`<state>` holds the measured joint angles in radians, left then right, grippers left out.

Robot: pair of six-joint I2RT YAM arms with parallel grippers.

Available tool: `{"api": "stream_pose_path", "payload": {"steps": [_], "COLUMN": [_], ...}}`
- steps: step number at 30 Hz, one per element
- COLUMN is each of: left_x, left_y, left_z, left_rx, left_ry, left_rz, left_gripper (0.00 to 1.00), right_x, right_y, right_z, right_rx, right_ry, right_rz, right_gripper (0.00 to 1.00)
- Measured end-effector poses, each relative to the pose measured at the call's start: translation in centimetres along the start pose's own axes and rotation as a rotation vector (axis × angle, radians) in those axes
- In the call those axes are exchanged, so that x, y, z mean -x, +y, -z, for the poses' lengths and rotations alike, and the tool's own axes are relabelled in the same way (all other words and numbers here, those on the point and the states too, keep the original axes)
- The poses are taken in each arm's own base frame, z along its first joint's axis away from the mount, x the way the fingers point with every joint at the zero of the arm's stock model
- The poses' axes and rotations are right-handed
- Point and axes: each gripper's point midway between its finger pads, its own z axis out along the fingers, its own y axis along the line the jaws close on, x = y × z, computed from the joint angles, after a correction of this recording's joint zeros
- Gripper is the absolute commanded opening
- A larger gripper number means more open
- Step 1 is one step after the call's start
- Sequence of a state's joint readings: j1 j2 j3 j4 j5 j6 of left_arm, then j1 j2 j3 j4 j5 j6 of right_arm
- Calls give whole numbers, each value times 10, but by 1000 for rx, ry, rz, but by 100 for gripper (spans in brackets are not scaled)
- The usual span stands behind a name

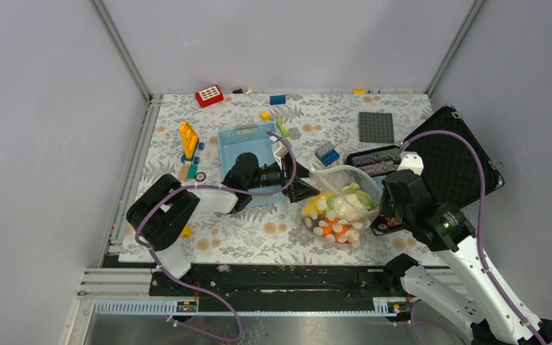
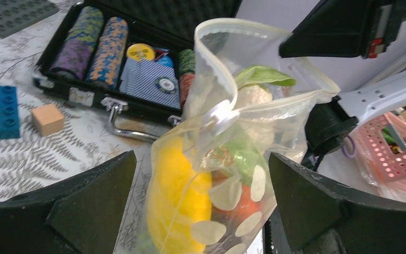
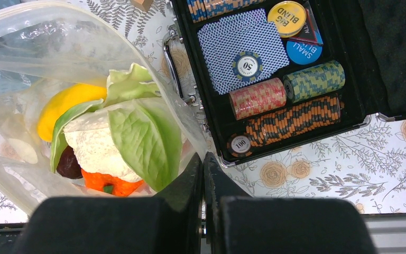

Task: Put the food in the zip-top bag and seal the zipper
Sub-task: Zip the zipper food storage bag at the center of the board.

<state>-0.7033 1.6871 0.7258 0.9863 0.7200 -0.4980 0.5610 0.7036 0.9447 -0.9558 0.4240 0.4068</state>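
Straddles bag (image 2: 254,116) mid-table with left gripper (image 2: 202,174), jaws wide apart. Pinches bag's rim in right gripper (image 3: 203,177), fingers pressed together. Shows food (image 3: 98,145) inside: cauliflower, yellow and orange pieces. Leaves zipper (image 2: 238,22) unsealed, mouth gaping beside chip case (image 3: 275,79).

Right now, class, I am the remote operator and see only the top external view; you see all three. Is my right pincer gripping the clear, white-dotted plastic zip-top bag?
Observer: Yes. In the right wrist view the right pincer is shut on the rim of the clear dotted zip-top bag.
Operator: And my other one?
Observer: Its wrist view shows the left pincer open, one finger on each side of the bag.
Operator: Is the mouth sealed?
Observer: No. The left wrist view shows the clear press-seal zipper strip gaping, with a white-green toy cauliflower inside.
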Motion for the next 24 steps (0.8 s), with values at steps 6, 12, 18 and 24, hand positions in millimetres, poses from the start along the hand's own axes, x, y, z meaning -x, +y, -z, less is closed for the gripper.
{"api": "stream_pose_path", "payload": {"steps": [6, 12, 18, 24], "left_x": [10, 9, 1, 7], "left_y": [-8, -7, -7, -13], "left_z": [-13, -19, -23, -23], "left_rx": [-88, -127, -147, -167], "left_ry": [-29, -38, -38, -63], "left_rz": [23, 54, 89, 77], "left_gripper": [91, 71, 58, 32], "right_x": [1, 1, 1, 0], "right_y": [0, 1, 1, 3], "right_z": [1, 2, 2, 2], "right_rx": [3, 12, 14, 25], "right_ry": [-6, -11, -10, -5], "right_rz": [-3, -5, -4, -5], "right_gripper": [0, 0, 0, 0]}}
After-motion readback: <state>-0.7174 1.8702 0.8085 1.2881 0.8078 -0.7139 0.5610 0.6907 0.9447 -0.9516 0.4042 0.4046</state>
